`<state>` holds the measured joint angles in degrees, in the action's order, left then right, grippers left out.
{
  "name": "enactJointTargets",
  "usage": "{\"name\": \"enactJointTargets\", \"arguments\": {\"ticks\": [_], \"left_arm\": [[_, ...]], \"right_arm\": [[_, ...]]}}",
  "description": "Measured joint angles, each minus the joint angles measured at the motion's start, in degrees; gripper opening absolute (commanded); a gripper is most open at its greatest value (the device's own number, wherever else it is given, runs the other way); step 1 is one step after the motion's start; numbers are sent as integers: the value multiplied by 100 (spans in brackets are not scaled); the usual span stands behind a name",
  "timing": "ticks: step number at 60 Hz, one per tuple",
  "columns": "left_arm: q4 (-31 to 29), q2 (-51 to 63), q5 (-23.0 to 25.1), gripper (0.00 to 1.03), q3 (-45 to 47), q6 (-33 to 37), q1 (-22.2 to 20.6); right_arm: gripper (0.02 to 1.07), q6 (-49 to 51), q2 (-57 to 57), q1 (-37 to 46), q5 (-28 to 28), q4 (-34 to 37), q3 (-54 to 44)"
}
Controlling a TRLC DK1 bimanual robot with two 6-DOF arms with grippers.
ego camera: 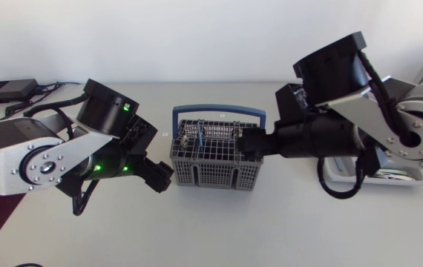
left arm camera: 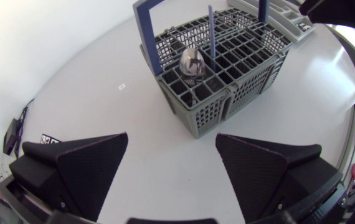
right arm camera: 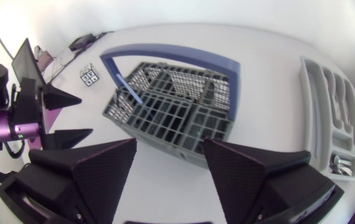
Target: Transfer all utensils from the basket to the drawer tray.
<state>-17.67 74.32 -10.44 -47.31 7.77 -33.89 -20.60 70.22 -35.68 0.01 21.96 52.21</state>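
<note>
Currently my left gripper (left arm camera: 171, 137) and right gripper (right arm camera: 170, 142) both hang wide open, holding nothing. The spoon (left arm camera: 192, 62) and blue-handled utensil (left arm camera: 211, 31) stand upright at the basket's (ego camera: 217, 159) end nearest my left gripper. The tray (right arm camera: 317, 87) lies on my right arm's side.

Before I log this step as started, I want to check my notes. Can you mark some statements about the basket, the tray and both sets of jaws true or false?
1. A spoon stands in the basket. True.
2. The left jaws grip that spoon. False: they stand open and empty, short of the basket.
3. The basket's handle is blue. True.
4. The drawer tray lies beside the left arm. False: it lies on the side of the right arm.
5. The right jaws stand open. True.
</note>
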Motion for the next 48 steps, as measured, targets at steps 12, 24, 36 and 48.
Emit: {"name": "enactJointTargets", "arguments": {"ticks": [12, 24, 36, 48], "left_arm": [[0, 0, 0, 99, 0, 0, 2], [0, 0, 0, 99, 0, 0, 2], [2, 0, 0, 99, 0, 0, 9], [4, 0, 0, 99, 0, 0, 52]], "right_arm": [[80, 413, 483, -146, -26, -1550, -111], [80, 1661, 922, -140, -302, -2135, -273], [80, 2159, 1290, -140, -472, -2223, -227], [67, 2422, 1867, -203, -474, -2356, -87]]}}
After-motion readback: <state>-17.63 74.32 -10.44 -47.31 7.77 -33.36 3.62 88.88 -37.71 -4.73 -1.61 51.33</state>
